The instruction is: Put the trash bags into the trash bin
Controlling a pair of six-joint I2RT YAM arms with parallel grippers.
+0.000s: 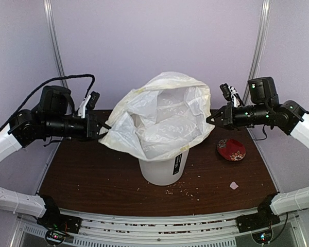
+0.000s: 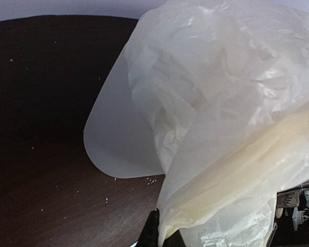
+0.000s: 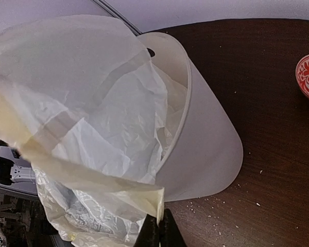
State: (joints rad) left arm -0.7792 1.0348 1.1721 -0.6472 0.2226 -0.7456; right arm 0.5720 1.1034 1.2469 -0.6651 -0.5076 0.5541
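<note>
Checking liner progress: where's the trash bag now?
Top view, centre: the trash bag is draped over the trash bin, held at its sides by the left hand and right hand.

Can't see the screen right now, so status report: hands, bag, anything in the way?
Both shut: left hand on trash bag edge, right hand on opposite edge. Bag stretched over trash bin mouth. Nearby red bowl not obstructing.

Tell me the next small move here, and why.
Probably lower both hands together. The left hand and right hand each pinch an edge of the trash bag, which is spread open above the trash bin, its middle sagging inside; lowering should settle the rest in.
</note>
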